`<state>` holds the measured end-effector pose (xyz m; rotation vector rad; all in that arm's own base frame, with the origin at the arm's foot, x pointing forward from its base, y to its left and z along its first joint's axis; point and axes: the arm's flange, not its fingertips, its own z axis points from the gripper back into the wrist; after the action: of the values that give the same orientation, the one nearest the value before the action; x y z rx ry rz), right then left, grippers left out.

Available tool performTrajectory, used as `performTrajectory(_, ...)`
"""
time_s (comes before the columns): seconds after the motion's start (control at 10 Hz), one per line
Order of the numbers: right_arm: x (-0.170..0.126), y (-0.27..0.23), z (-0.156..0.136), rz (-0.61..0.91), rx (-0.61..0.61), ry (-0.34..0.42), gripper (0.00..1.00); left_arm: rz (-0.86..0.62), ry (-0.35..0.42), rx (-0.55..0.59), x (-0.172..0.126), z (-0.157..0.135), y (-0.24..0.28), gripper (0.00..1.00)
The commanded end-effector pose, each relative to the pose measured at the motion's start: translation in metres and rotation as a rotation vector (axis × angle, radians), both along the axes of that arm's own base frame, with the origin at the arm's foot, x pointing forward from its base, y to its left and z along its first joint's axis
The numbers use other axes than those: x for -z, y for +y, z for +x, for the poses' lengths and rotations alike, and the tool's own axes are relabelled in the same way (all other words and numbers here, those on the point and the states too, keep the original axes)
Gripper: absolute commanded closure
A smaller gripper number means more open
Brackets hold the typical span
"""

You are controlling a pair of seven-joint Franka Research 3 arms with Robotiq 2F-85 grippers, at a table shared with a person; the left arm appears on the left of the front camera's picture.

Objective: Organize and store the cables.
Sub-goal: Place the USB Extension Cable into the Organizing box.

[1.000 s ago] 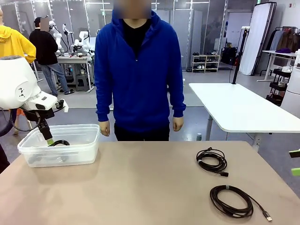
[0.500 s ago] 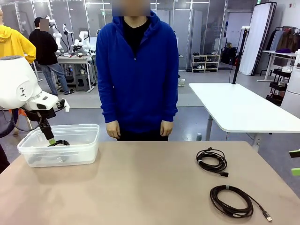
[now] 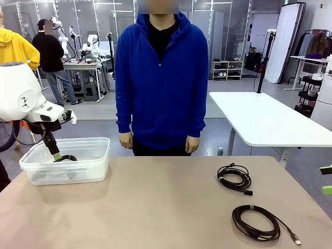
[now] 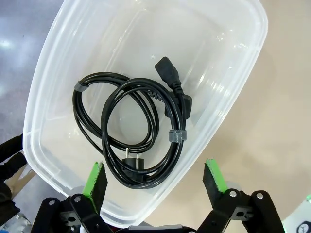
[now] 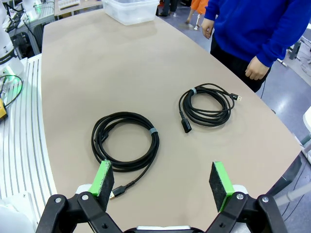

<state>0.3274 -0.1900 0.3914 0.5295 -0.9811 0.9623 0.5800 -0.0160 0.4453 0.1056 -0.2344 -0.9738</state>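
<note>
Left claw (image 4: 154,166) and right claw (image 5: 160,167) spread apart; light, floppy coiled cables (image 5: 153,132), likely best pinched across their tied strands.

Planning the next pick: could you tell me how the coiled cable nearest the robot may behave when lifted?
The nearest cable is thin, so probably floppy and light. Its tie should keep the loops together; the loose plug end will likely dangle.
</note>
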Motion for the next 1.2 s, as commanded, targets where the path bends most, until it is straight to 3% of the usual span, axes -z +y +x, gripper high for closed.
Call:
performTrajectory(0.0,-0.002,0.001,-0.001,0.001,0.003,0.015,0.00,0.015,-0.001,-0.004,-0.001,0.000,0.002,0.00)
performTrajectory(0.4,-0.002,0.001,-0.001,0.001,0.003,0.015,0.00,0.015,-0.001,-0.004,-0.001,0.000,0.002,0.00)
performTrajectory(0.5,0.000,0.000,0.000,0.000,0.000,0.000,0.00,0.000,0.000,0.000,0.000,0.000,0.000,0.04)
performTrajectory(0.6,-0.011,0.012,-0.001,-0.143,0.034,0.032,0.00,0.020,-0.024,0.005,-0.015,-0.012,-0.004,0.00)
performTrajectory(0.9,-0.043,0.039,0.011,-0.331,-0.021,0.036,0.00,-0.041,-0.130,0.043,-0.064,-0.066,0.010,0.00)
performTrajectory(1.1,-0.055,0.057,0.021,-0.385,-0.035,0.053,0.00,-0.140,-0.111,0.047,-0.093,-0.109,0.019,0.00)
